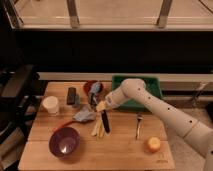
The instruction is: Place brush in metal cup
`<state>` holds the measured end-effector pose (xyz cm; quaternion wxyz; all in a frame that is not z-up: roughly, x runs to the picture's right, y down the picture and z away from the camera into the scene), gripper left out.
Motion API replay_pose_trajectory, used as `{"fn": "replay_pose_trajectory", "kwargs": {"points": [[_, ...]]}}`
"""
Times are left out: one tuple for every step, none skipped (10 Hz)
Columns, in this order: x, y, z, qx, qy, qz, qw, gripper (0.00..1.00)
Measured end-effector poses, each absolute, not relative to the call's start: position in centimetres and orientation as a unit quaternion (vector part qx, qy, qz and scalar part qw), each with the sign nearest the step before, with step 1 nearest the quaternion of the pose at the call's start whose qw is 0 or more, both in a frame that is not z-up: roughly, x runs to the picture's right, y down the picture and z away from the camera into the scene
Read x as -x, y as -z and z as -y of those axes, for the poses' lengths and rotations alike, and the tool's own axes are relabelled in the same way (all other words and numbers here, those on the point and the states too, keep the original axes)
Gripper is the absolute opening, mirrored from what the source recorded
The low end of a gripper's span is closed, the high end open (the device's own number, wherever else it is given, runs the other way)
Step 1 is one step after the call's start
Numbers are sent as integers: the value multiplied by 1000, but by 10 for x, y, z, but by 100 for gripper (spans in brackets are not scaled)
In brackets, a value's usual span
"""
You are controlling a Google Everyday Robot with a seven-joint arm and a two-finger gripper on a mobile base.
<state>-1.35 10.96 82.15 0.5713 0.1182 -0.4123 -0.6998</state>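
Note:
The brush [105,123] is slim and dark and lies on the wooden table [120,150], beside pale wooden sticks [97,129]. Its upper end reaches close under my gripper [98,103]. The gripper hangs low over the table just in front of the red bowl [90,88]. The metal cup [71,96], a small dark cylinder, stands upright to the left of the gripper, apart from it. The white arm [150,102] reaches in from the right.
A white cup [50,105] stands left of the metal cup. A blue-grey cloth [84,116], a purple bowl [65,141], a silver fork [139,125] and an orange [154,145] lie on the table. A green tray [145,82] stands behind the arm.

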Motion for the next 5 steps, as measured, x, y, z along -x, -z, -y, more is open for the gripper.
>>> {"fn": "replay_pose_trajectory", "kwargs": {"points": [[12,-822,-110,-118,699,412,572,75],[13,-822,-110,-118,699,412,572,75],[13,-822,-110,-118,699,412,572,75],[14,-822,-110,-118,700,413,571,75],[14,-821,-110,-118,700,413,571,75]]}}
